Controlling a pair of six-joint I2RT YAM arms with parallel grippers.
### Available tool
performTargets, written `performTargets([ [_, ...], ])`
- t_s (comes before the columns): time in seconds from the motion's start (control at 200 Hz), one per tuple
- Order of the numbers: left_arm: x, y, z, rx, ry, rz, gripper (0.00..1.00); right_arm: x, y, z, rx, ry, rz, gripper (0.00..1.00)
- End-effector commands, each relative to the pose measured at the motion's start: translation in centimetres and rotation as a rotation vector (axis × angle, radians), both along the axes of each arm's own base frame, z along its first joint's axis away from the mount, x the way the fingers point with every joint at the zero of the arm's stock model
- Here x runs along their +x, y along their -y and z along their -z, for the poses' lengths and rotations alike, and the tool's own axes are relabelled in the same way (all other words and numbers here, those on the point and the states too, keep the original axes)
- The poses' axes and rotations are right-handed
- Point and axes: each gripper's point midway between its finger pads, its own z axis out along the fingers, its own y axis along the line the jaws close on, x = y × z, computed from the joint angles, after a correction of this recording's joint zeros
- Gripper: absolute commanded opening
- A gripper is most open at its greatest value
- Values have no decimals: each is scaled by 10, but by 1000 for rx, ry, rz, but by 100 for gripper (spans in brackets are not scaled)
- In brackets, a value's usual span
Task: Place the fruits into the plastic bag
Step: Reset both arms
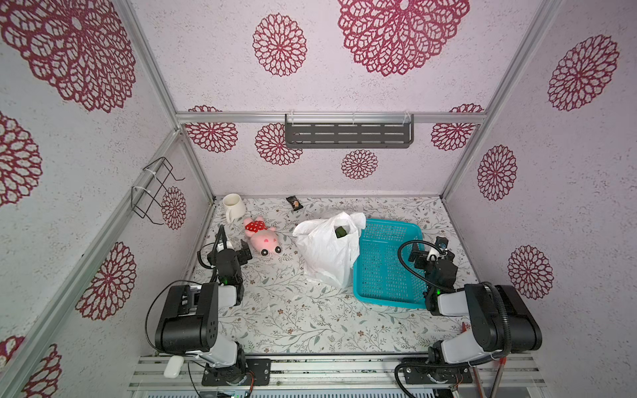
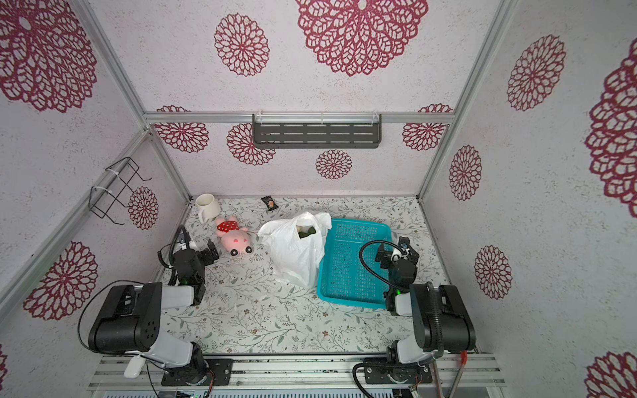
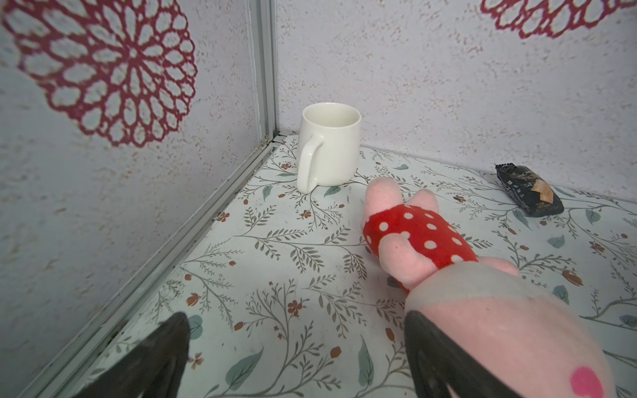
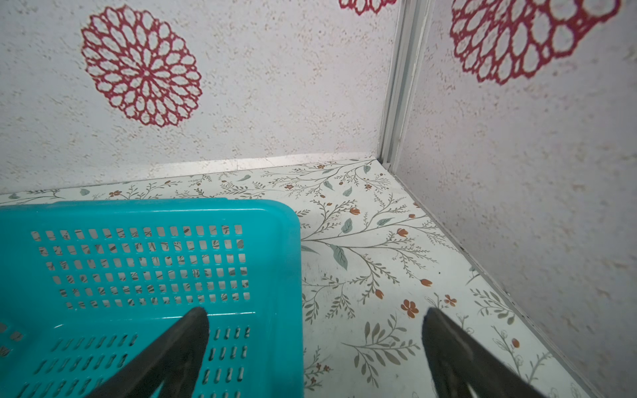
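The white plastic bag (image 1: 327,255) (image 2: 296,256) stands crumpled mid-table with its mouth open upward. Inside that mouth a dark green fruit (image 1: 341,231) (image 2: 307,233) shows in both top views; any other fruits are hidden. My left gripper (image 1: 234,243) (image 2: 198,243) (image 3: 295,317) hangs open at the table's left side with only bare table between its fingers. My right gripper (image 1: 429,248) (image 2: 394,248) (image 4: 315,312) is open too. One of its fingers is over the teal basket's right rim and the other is over the table.
A pink plush toy (image 1: 262,236) (image 2: 235,237) (image 3: 420,237) lies beside my left gripper, its head near one finger. A white mug (image 1: 233,205) (image 3: 329,144) and a dark snack packet (image 1: 294,202) (image 3: 527,189) sit at the back. The teal basket (image 1: 393,222) (image 4: 155,210) adjoins the bag's right side.
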Motion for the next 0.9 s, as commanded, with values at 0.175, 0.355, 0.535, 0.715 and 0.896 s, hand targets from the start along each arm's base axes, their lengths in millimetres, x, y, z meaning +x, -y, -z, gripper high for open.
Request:
performTargets([
  [0.175, 3, 0, -6, -1, 20, 24, 99, -4, -4, 23, -11, -82, -18, 99],
  [0.355, 5, 0, -6, -3, 16, 26, 99, -4, -4, 23, -11, -82, -18, 99],
  [0.535, 4, 0, -5, -3, 15, 25, 55, -4, -4, 23, -11, -81, -18, 99],
  [0.715, 4, 0, -6, -2, 16, 26, 0, -4, -4, 23, -11, -82, -19, 99],
  [0.896, 4, 0, -6, -1, 17, 24, 77, -7, -3, 21, -13, -65, 1, 99],
])
